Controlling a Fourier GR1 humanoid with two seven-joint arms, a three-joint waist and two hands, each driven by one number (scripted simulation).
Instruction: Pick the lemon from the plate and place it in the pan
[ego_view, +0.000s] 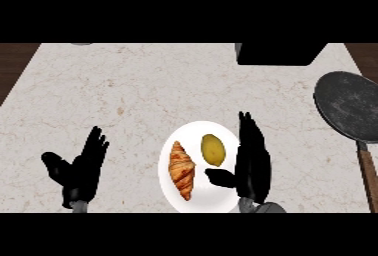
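Two black hands show above the counter's near edge. The pale speckled stone counter (148, 85) has dark wood showing past its far corners. A white plate (193, 200) near the near edge carries a lemon (213, 149) and a croissant (181, 170). The right hand (252, 162), fingers straight and together, thumb out, stands over the plate's right rim just beside the lemon. The left hand (80, 167) rests open, fingers apart. A dark pan (353, 107) sits at the right edge.

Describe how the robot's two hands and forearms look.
Both hands are plain black, each with slender fingers and a thicker thumb: the left hand and the right hand. Only a bit of grey forearm shows at the right wrist. No cables, markings or sleeves visible.
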